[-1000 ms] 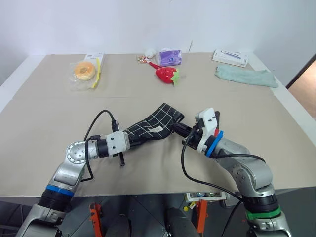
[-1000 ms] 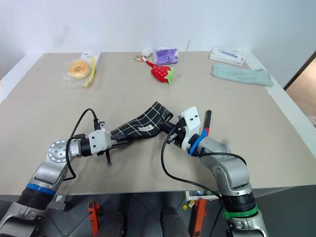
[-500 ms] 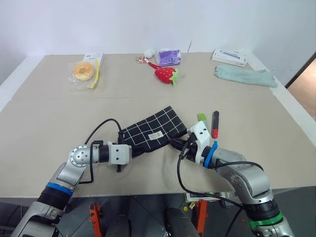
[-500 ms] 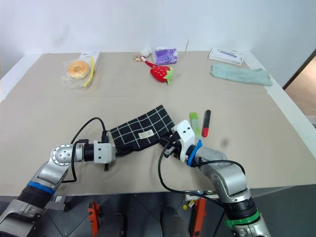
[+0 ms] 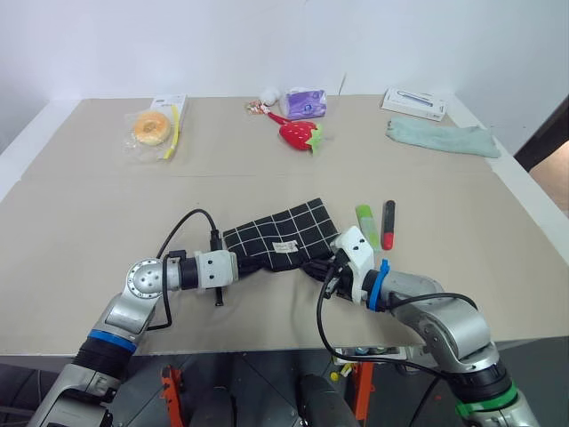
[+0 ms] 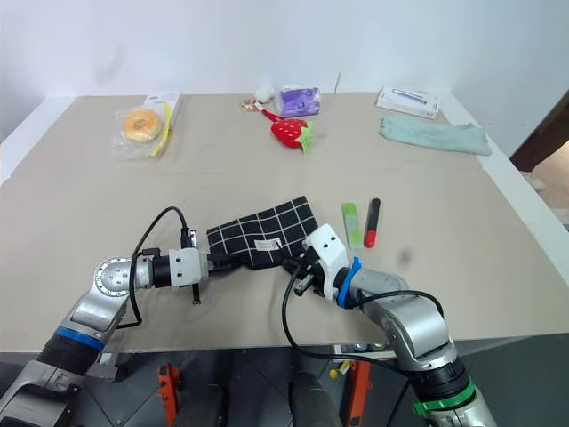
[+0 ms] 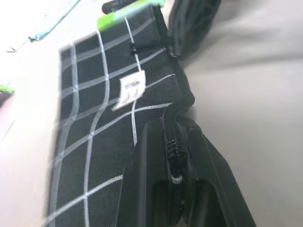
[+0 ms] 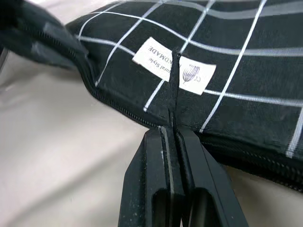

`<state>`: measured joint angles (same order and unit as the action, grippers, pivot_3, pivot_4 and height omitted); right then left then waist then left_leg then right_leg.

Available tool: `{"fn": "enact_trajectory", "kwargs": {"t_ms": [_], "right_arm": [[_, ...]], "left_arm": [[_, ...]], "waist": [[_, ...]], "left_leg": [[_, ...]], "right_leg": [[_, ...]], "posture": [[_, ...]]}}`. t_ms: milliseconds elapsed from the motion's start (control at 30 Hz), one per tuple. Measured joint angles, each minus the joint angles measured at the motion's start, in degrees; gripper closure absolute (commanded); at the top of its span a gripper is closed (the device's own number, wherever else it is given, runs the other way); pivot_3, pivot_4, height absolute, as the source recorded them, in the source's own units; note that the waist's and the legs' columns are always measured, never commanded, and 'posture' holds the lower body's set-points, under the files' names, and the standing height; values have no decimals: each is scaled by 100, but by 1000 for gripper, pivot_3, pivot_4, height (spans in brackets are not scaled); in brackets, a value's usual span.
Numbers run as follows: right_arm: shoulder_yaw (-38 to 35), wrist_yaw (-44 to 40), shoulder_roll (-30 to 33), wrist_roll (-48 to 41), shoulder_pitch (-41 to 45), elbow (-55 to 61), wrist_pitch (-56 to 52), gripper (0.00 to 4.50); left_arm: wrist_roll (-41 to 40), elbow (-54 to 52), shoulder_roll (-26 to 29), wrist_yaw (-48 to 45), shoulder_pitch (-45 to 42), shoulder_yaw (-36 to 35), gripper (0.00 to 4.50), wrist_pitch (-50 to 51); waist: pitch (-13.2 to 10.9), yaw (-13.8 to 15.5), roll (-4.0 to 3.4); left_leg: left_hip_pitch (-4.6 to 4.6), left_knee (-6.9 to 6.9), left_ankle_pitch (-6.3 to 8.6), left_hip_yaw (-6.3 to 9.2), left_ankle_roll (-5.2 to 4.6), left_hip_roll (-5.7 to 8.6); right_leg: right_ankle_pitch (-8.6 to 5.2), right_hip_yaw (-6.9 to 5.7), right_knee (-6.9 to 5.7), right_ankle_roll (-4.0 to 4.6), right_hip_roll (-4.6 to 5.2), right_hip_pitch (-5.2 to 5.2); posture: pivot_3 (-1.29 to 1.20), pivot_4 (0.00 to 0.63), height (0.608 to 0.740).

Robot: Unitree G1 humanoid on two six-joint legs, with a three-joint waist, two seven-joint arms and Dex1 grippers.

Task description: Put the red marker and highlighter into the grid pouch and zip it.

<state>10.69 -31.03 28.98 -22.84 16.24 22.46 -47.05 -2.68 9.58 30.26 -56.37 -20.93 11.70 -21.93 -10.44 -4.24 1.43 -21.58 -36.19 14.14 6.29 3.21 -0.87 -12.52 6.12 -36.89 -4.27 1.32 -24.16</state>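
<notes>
The right hand (image 8: 171, 137) is pinched tight on the black pull cord (image 8: 173, 87) at the near edge of the grid pouch (image 5: 280, 236). The left hand (image 7: 173, 165) is clamped on the pouch's zipper end at 9 o'clock. The pouch lies flat on the desk (image 5: 89, 205). The highlighter (image 5: 365, 219) and red marker (image 5: 388, 224) lie side by side at the pouch's 3 o'clock, still outside. Judged step: opening the zipper. Next calls for drawing the cord along while the left hand anchors.
</notes>
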Motion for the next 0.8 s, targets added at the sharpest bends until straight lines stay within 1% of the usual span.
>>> {"fn": "enact_trajectory", "kwargs": {"t_ms": [233, 400, 533, 600, 667, 800], "right_arm": [[170, -71, 20, 239, 76, -9, 101, 4473], [213, -140, -284, 157, 76, 105, 54, 4473], [155, -141, -657, -82, 76, 160, -46, 4473], [142, -140, -742, -166, 117, 223, -98, 4473], [157, -142, -692, -164, 160, 227, -137, 4473], [228, -190, -357, -38, 159, 206, -135, 4473]], "left_arm": [[-2, -44, -29, 41, -12, -15, 4500, 61], [-17, -129, -33, 106, -11, -24, 4500, 95], [-28, -147, -33, 145, -10, -40, 4500, 106], [-28, -157, -33, 145, -8, -39, 4500, 108], [-28, -157, -36, 145, -8, -36, 4500, 109], [-29, -160, -48, 144, -8, -33, 4500, 109]], "waist": [[1, 0, 2], [1, -5, 2], [1, -5, 1], [1, -5, 1], [1, -2, 1], [1, 0, 1]], "left_leg": [[8, -14, -1, 0, 1, 0], [7, -9, 0, 1, 0, -4], [4, -8, 0, 2, 0, -2], [4, -9, 0, 2, 0, -2], [4, -10, 0, 2, 0, -1], [4, -10, 0, 2, 1, 0]], "right_leg": [[6, 0, 0, -2, 0, 13], [6, -2, -1, -1, -4, 9], [5, -2, 0, -1, -2, 9], [5, -2, 0, -1, -2, 9], [5, -3, -1, -1, -2, 9], [5, -3, 0, -1, 0, 9]], "posture": [[0, 150, 740], [0, 150, 740], [0, 150, 740], [0, 150, 740], [0, 150, 740], [0, 150, 740]]}}
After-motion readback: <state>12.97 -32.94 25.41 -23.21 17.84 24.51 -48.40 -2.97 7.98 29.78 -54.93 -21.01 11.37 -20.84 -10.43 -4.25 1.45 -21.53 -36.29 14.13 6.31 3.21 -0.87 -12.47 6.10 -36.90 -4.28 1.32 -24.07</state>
